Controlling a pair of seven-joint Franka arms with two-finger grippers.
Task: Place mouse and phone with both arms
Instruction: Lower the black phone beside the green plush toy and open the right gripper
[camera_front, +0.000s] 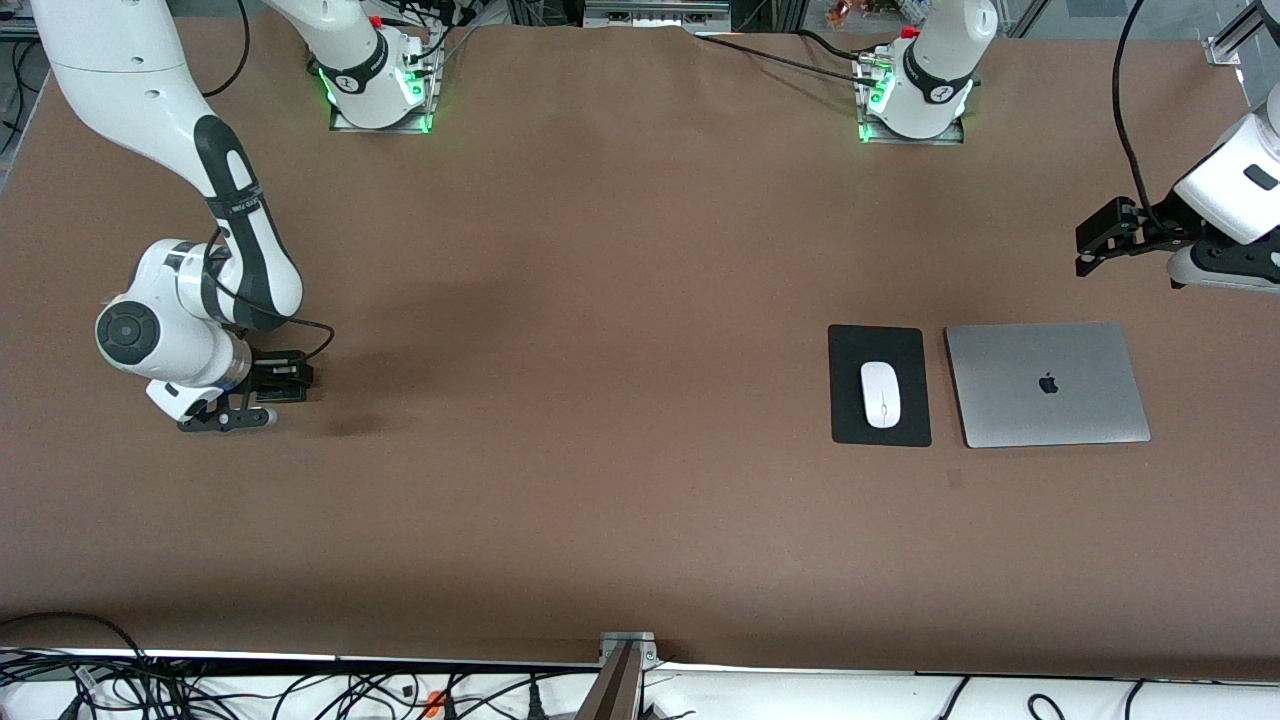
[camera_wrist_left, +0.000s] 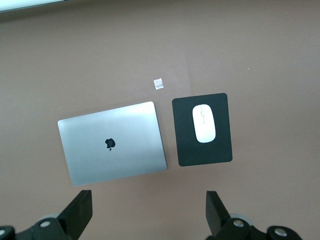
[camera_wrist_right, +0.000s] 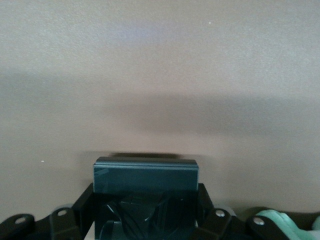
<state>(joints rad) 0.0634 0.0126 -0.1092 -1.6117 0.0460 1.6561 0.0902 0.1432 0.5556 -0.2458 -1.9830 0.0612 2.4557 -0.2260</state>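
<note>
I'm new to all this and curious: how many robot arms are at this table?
2. The right arm reaches low over the table's right-arm end, its gripper holding the phone. The left arm waits above the laptop.

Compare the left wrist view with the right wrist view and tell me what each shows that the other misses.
Left wrist view only: the mouse on the black mouse pad, beside the closed laptop, under the open left hand. Right wrist view only: the right hand shut on the phone. Both: the brown table.

white mouse (camera_front: 881, 393), black mouse pad (camera_front: 879, 385), silver laptop (camera_front: 1046, 384), brown table (camera_front: 600, 400)
</note>
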